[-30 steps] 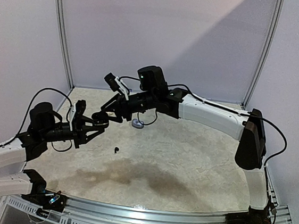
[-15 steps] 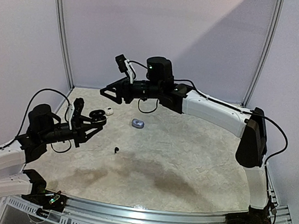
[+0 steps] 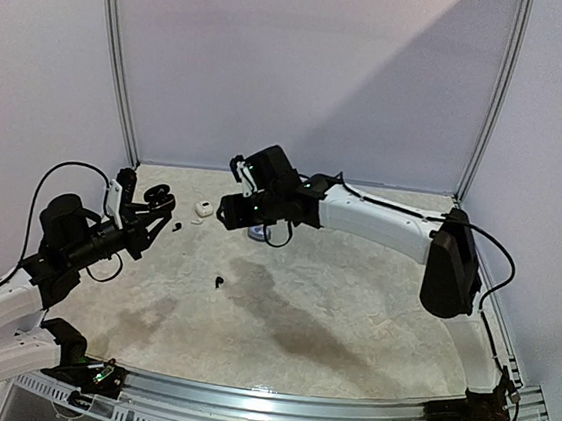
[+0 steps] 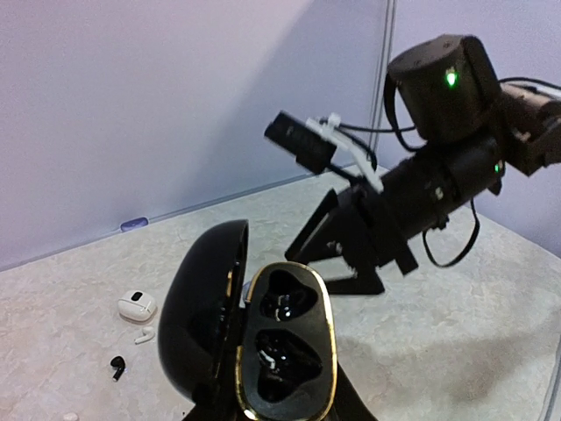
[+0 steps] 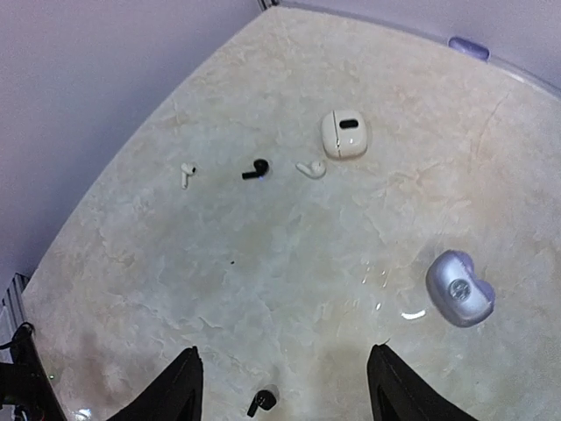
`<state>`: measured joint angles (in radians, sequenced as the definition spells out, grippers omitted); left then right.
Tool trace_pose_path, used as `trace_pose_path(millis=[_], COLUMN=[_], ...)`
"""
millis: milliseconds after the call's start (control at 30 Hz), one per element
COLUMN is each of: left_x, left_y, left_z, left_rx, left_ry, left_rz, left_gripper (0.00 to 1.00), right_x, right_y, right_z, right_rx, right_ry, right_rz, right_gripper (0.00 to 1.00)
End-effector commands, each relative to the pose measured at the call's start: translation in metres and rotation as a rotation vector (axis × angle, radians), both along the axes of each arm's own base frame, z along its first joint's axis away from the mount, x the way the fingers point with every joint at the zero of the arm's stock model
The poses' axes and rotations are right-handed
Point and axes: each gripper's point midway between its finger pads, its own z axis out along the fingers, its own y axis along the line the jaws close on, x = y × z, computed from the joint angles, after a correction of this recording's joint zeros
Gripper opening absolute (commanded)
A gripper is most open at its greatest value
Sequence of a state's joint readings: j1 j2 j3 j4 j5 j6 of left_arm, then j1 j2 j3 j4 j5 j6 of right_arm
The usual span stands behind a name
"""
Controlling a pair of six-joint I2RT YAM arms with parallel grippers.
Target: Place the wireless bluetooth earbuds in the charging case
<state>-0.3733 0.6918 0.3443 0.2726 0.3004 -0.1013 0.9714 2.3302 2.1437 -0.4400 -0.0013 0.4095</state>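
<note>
The wireless bluetooth earbuds [image 5: 255, 170] lie loose on the desk [image 5: 263, 263], three in a row beside a white case [image 5: 344, 134], a fourth black bud [image 5: 260, 402] apart. The left fingers [image 3: 142, 218] grip the open black charging case [image 4: 254, 338], raised above the desk. The right fingers [image 5: 180, 390] hover spread wide over the buds, empty.

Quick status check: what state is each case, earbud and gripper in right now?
Black case: lid open, held off the table.
White case: on table, lid unclear.
Lilac case: closed, on table.
Loose earbuds: lying on table.
Left gripper: shut on black case.
Right gripper: open, empty.
</note>
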Motion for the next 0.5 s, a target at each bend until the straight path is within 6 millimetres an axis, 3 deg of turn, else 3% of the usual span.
trace_pose_path(millis=[0,67,233,467], left_x=[0.003,0.003,0.003,0.001], left_y=[0.01,0.01,0.009,0.007], left_z=[-0.007,-0.008,-0.009,-0.009], left_rx=[0.021,0.023,0.025,0.017], left_ry=[0.001,0.001,0.002,0.005], left_rz=[0.044,0.044,0.036,0.022], left_gripper=[0.0,0.0,0.0,0.0], right_x=[-0.028,-0.035,-0.045,-0.043], right_y=[0.02,0.031,0.04,0.035], right_z=[-0.06,-0.084,-0.121,-0.149], right_rx=[-0.156,-0.187,-0.262,-0.359], right_ry=[0.008,-0.001,-0.038,-0.094], right_rz=[0.033,0.051,0.084,0.106], right_gripper=[0.68,0.68,0.66,0.56])
